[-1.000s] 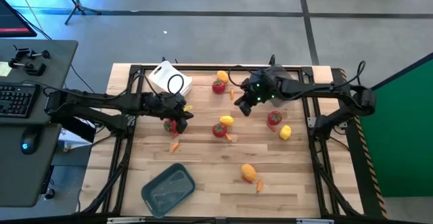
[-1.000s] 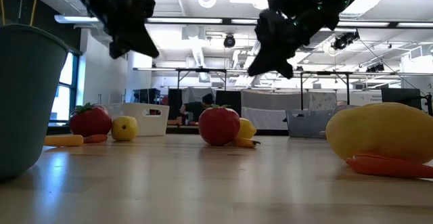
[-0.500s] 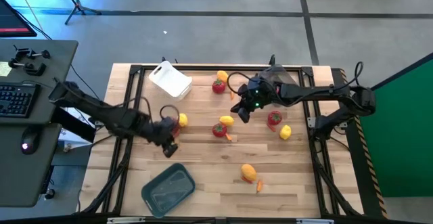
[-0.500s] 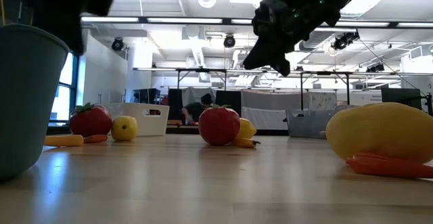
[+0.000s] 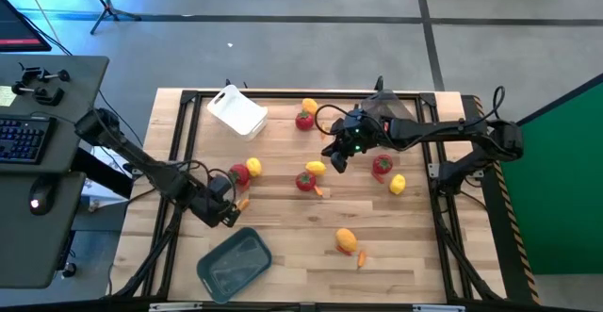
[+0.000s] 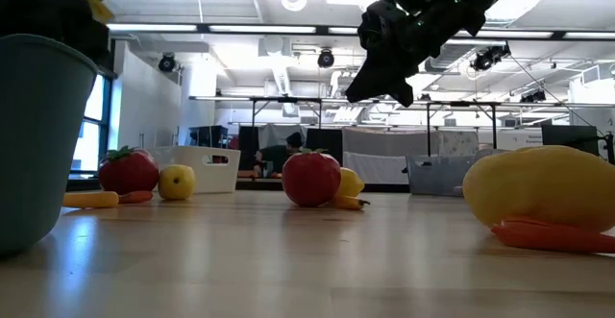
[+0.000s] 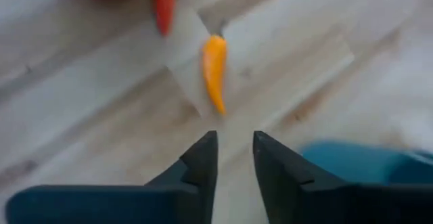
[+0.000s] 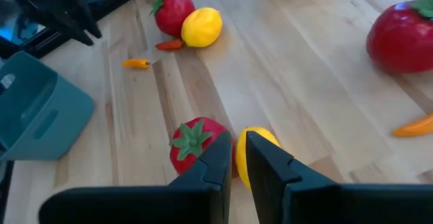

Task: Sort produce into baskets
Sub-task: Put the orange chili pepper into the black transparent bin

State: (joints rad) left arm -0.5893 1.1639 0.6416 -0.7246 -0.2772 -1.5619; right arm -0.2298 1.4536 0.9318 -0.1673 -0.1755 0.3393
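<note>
Wooden desk [image 5: 283, 255] carries all items. Two baskets seen from above: grey-blue basket [image 5: 234, 263] near the front left corner, white basket [image 5: 236, 110] near the back left corner. A third grey bin [image 6: 439, 175] stands far back on the desk, right of the middle, mostly hidden from above by the right arm.

Left tool [image 5: 224, 215] sits low just beside the grey-blue basket's back edge. Fingers [image 7: 203, 163] stand narrowly apart, holding nothing. A small orange chili [image 7: 214, 72] lies on the desk just ahead of the tips, not touching. Beyond it, a red tomato [image 5: 239, 173] touches a yellow lemon [image 5: 253, 167].

Right tool [image 5: 335, 159] hovers above mid-desk, fingers [image 8: 218, 163] nearly together, empty. Directly under it: tomato [image 8: 193, 143] and lemon [image 8: 254, 143], side by side.

Count, high view: four red tomatoes, five yellow-orange fruits. Thin orange pieces: at least four; small, some partly hidden against fruit, so count uncertain. Left tool is mostly cut off in the low view.
</note>
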